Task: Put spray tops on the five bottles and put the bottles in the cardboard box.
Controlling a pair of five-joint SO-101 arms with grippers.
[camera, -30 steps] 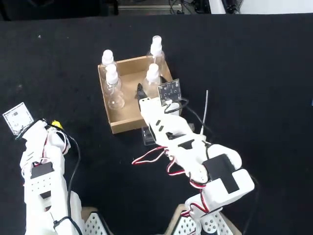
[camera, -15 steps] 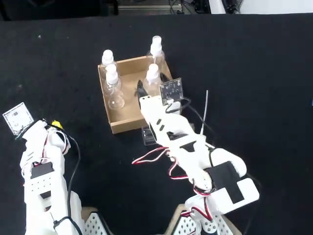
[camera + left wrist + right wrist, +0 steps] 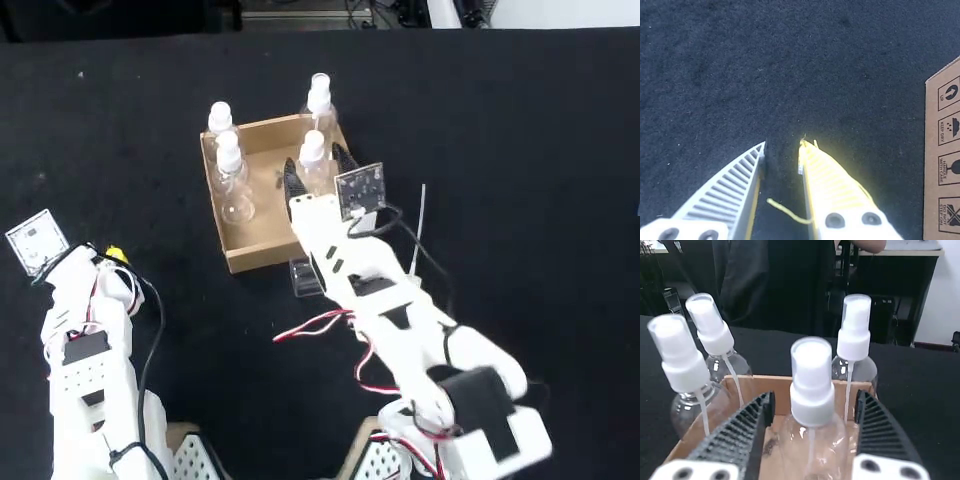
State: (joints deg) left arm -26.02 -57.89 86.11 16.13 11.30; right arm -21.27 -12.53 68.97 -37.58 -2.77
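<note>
The cardboard box (image 3: 250, 252) lies mid-table, and its printed wall (image 3: 945, 150) shows in the left wrist view. Capped bottles stand at its far corners (image 3: 220, 120) (image 3: 319, 95), and another (image 3: 230, 160) is inside. My right gripper (image 3: 316, 172) is open over the box, its jaws on either side of a capped bottle (image 3: 811, 385) without touching it. In the right wrist view the gripper (image 3: 814, 396) faces three other capped bottles (image 3: 677, 365) (image 3: 710, 325) (image 3: 855, 325). A clear bottle (image 3: 303, 277) lies before the box, partly under the arm. My left gripper (image 3: 783, 146) is slightly open over bare mat.
A thin white tube (image 3: 419, 225) lies on the black mat right of the right arm. Red and white cables (image 3: 305, 325) trail beside that arm. The left arm (image 3: 85, 340) sits at the near left corner, well apart from the box.
The right gripper's jaws have stayed apart around the bottle in the box, and the arm has stretched a little farther over the box. The left arm has not moved.
</note>
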